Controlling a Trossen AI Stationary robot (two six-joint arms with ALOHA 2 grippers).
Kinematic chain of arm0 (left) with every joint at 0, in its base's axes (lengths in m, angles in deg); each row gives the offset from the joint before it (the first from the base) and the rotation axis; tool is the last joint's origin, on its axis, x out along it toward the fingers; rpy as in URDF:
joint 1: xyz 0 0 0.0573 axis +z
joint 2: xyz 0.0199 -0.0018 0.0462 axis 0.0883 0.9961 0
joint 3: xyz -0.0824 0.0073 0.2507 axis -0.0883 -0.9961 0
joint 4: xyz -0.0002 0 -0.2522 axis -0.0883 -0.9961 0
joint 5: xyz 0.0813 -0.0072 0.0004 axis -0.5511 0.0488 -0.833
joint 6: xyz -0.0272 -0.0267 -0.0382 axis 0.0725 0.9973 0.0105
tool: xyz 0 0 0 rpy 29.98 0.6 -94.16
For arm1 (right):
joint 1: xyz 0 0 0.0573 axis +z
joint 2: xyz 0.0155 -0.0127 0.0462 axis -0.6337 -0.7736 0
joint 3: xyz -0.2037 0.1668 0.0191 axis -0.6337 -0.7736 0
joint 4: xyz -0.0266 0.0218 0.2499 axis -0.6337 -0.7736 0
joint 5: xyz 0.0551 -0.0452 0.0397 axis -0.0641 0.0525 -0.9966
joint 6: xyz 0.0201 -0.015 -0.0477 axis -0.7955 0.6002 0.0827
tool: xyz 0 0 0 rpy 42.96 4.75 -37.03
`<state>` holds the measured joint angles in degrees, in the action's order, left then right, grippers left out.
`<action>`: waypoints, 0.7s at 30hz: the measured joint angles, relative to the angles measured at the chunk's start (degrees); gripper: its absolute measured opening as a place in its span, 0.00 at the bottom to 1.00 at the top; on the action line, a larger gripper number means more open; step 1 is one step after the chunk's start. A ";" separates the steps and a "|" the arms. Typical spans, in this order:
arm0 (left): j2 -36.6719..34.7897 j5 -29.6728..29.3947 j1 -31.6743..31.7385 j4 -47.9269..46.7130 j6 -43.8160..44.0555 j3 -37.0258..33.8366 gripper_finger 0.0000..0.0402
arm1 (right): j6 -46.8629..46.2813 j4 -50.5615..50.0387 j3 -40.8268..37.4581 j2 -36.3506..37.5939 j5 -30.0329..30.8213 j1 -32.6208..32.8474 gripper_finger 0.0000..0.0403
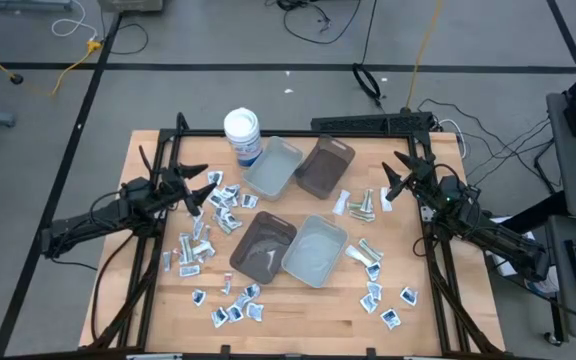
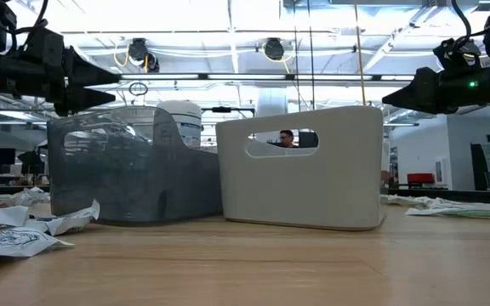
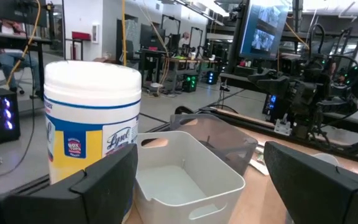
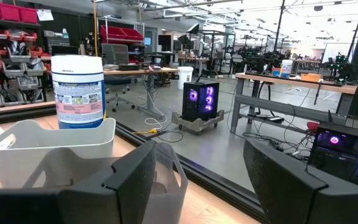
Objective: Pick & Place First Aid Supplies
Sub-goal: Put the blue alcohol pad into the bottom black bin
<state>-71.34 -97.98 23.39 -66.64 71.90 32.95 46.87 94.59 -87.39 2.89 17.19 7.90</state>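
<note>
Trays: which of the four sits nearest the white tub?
The far grey tray, right beside the tub. The brown tray next to it and the near pair sit farther off.

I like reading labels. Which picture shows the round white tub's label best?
The left wrist view: the tub is close, with its blue and yellow label large. The right wrist view shows its other side, farther away. The high view shows mostly the lid; the low view hides it behind trays.
</note>
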 joint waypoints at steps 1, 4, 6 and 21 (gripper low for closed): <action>0.00 0.03 0.00 0.00 0.52 0.01 0.88 | 0.00 0.00 -0.01 0.00 -0.02 0.01 0.59; 0.00 0.04 0.00 0.00 1.34 -0.01 0.88 | -0.01 0.00 0.00 0.01 -0.01 0.02 0.59; 0.00 0.05 0.00 0.00 2.40 -0.01 0.88 | -0.02 0.00 0.01 0.00 -0.02 0.02 0.59; 2.02 -3.99 0.00 -4.85 7.42 1.58 0.88 | -0.02 0.00 0.01 0.00 0.00 0.01 0.59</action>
<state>-69.32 -101.97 23.39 -71.50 79.33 34.54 46.85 94.59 -87.38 2.89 17.20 7.91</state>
